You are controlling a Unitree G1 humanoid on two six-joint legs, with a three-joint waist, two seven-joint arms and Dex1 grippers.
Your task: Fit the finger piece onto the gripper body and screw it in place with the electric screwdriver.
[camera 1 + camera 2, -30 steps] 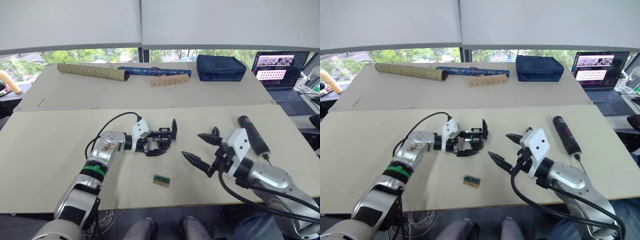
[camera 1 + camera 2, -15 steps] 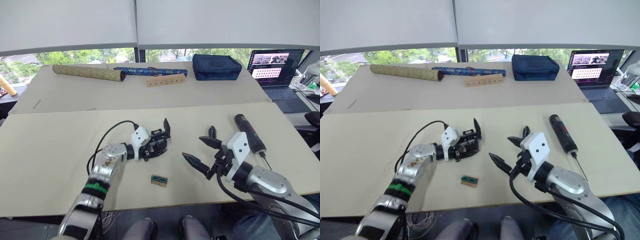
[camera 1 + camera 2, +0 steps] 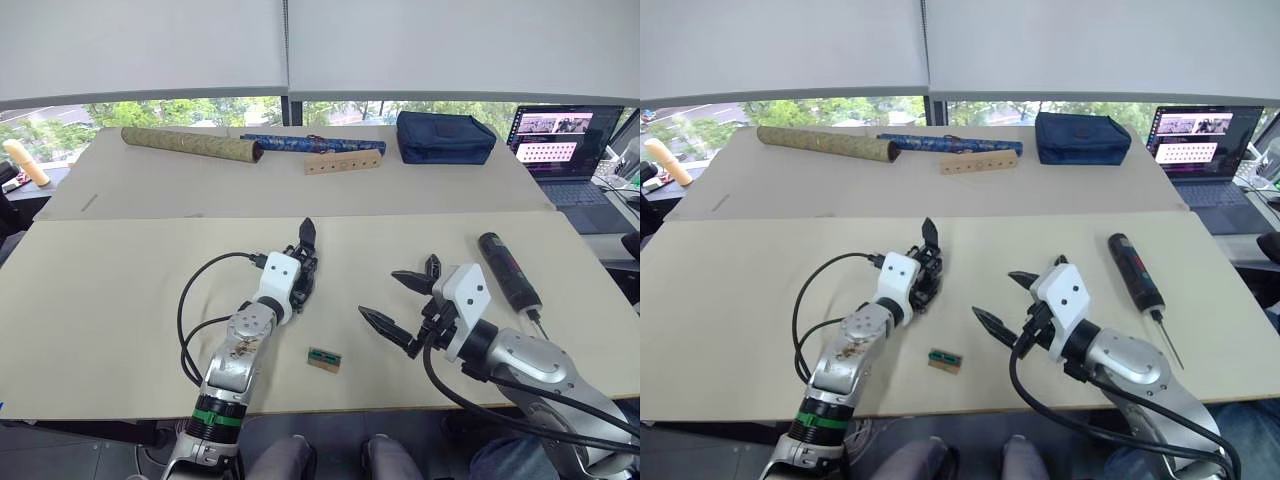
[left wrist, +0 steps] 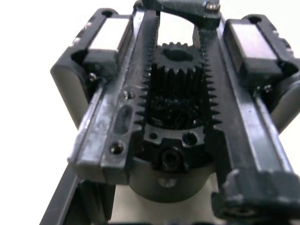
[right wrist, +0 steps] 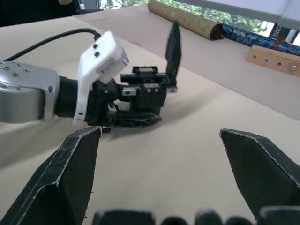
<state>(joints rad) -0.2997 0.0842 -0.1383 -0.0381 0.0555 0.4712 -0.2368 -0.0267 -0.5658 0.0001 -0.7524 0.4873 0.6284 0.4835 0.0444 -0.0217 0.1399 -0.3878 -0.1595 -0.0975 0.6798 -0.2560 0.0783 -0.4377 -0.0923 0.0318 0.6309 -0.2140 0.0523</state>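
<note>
My left gripper (image 3: 303, 260) is shut on the gripper body (image 5: 146, 96), a chunky black block low over the table's middle. One long finger (image 5: 173, 47) stands upright on it, already fitted, and one of my left gripper's own lies under it. Up close, the gripper body (image 4: 173, 108) shows a central gear between two toothed racks. My right gripper (image 3: 378, 292) stands open and empty to its right, fingers (image 5: 70, 178) spread wide. The electric screwdriver (image 3: 510, 272), dark with red buttons, lies on the table just right of my right gripper. The finger piece is just behind my right gripper.
A tiny green-and-tan block (image 3: 322, 359) lies near the front edge between my arms. At the back are a patterned roll (image 3: 188, 144), a blue tube (image 3: 300, 143), a drilled wooden strip (image 3: 343, 161) and a navy pouch (image 3: 445, 137). A laptop (image 3: 565, 140) sits far right.
My left arm has swung so its gripper, with the gripper body, now points away from me instead of to the right. The right gripper and screwdriver have barely moved; the camera shifted.
</note>
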